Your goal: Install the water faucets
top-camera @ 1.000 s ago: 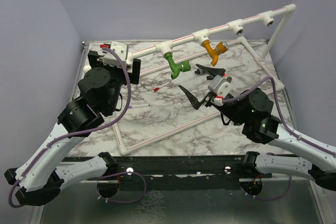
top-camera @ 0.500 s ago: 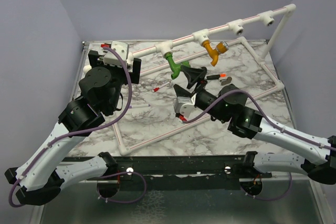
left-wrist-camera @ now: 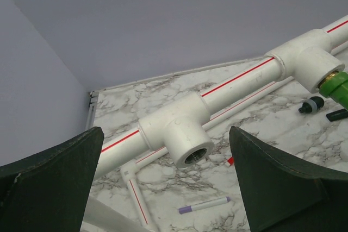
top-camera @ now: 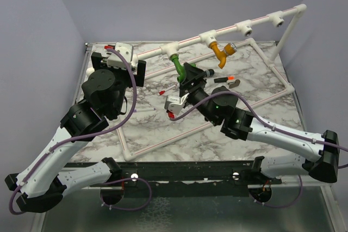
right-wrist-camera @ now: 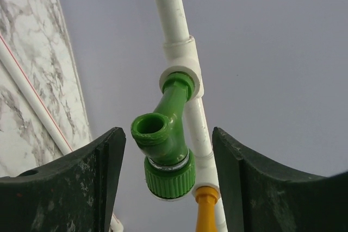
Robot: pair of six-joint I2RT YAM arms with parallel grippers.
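Top external — right end effector (top-camera: pixel 191 72) advanced — now straddles green faucet (top-camera: pixel 176 62).

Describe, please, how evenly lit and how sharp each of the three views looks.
Top external: soft, even light on the marble table, faint shadows, no glare, all sharp. Left wrist: the empty T-socket is crisp; the left tool shows as dark foreground shapes. Right wrist: the green faucet is sharp against a plain wall.

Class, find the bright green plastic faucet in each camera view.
Top external: bright green plastic faucet upper centre, under the white plastic T-socket.
Left wrist: faucet at right edge, in the T-socket.
Right wrist: faucet centre, below the T-socket.
Shared landmark: that T-socket.
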